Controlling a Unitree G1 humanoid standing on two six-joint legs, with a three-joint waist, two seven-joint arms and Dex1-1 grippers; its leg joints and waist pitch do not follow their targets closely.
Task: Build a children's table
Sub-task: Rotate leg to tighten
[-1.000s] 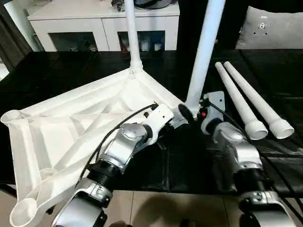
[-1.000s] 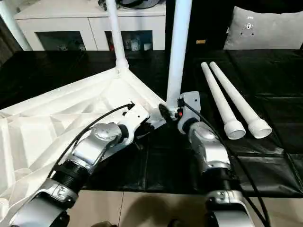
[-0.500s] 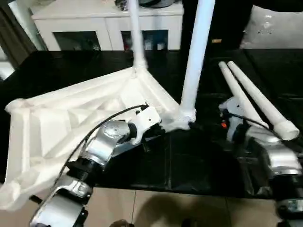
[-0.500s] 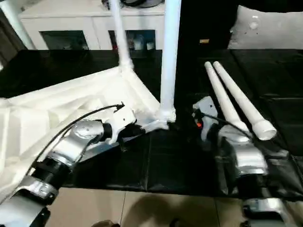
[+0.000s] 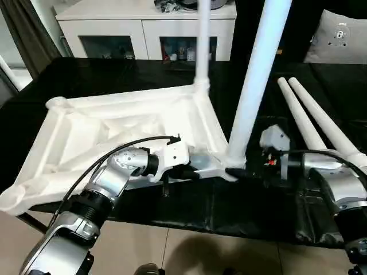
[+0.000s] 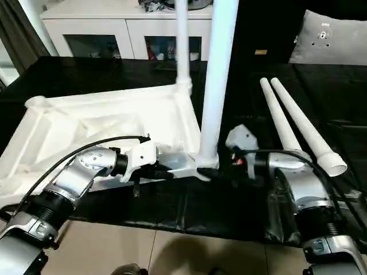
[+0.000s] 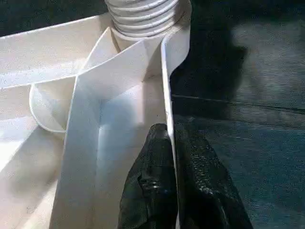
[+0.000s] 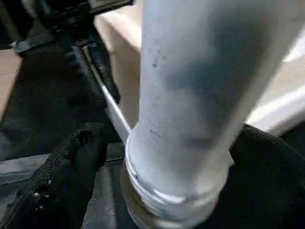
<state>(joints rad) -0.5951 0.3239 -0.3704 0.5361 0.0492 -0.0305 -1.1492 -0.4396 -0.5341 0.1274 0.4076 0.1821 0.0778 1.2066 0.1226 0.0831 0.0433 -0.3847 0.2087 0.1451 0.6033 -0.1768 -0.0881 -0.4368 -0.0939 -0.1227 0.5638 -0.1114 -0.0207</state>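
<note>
The children's table lies upside down, its ribbed top (image 5: 114, 126) on a black surface. One white leg (image 5: 202, 46) stands in the far corner socket and another (image 5: 255, 86) in the near right one. My left gripper (image 5: 192, 170) is shut on the top's thin near rim (image 7: 167, 95), one black finger (image 7: 150, 181) on each side of the wall. At the foot of the near leg (image 8: 190, 95), my right gripper (image 5: 235, 172) stands open, with its fingers (image 8: 71, 157) spread on either side. Two loose legs (image 5: 309, 123) lie side by side to the right.
A white cabinet (image 5: 143, 28) with dark glass compartments stands behind the black table (image 5: 200, 212). A grey cushion (image 5: 344, 34) rests at the back right. The table's front edge is just below my forearms, with tan floor (image 5: 189, 258) beyond it.
The camera has shifted. My right gripper drew away to the right of the near leg, then came back to its foot with fingers around it. The left gripper kept its hold on the rim.
</note>
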